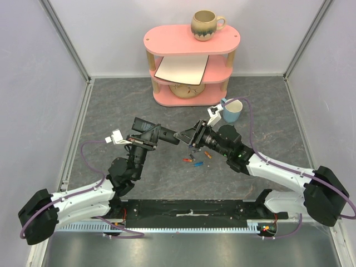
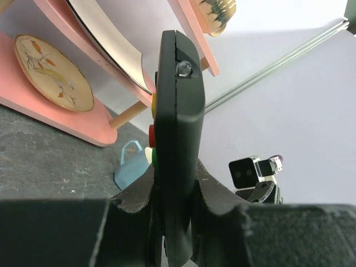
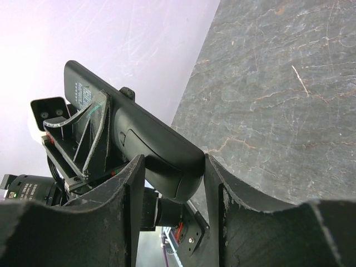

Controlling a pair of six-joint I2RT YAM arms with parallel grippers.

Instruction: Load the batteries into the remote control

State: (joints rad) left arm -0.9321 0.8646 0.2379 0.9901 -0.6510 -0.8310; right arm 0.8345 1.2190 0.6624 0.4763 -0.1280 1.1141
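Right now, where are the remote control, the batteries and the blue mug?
remote control (image 2: pixel 181 139): left wrist view, its side edge.
batteries (image 1: pixel 197 164): top external view, the blue one.
blue mug (image 1: pixel 233 115): top external view, its outer wall.

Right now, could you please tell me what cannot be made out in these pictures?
Batteries: too small to count in the top view; outside both wrist views.
Remote: edge-on in the left wrist view, buttons mostly hidden; left gripper covers its lower end.
Right gripper: right wrist view cannot show whether it presses the remote yet.
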